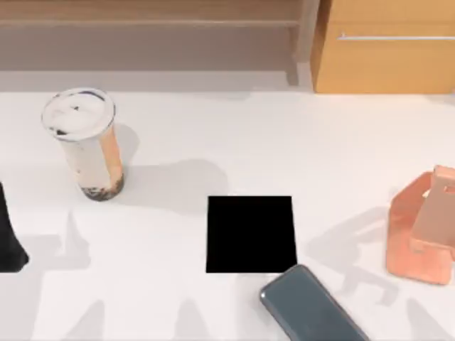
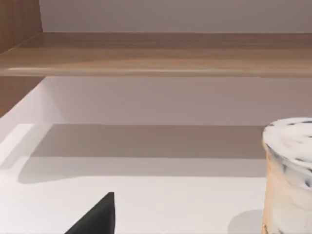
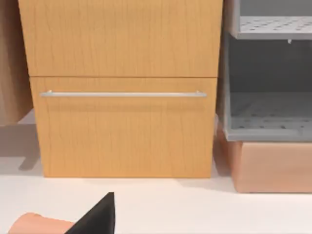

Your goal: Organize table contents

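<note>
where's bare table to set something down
Free: the white table between the cup and the cabinet, and in front of the cup. Crowded: the black pad, phone and orange stand.

wooden shelf (image 1: 149, 32) | orange-wood cabinet (image 1: 387, 46) | grey rack (image 3: 268, 73)
</note>
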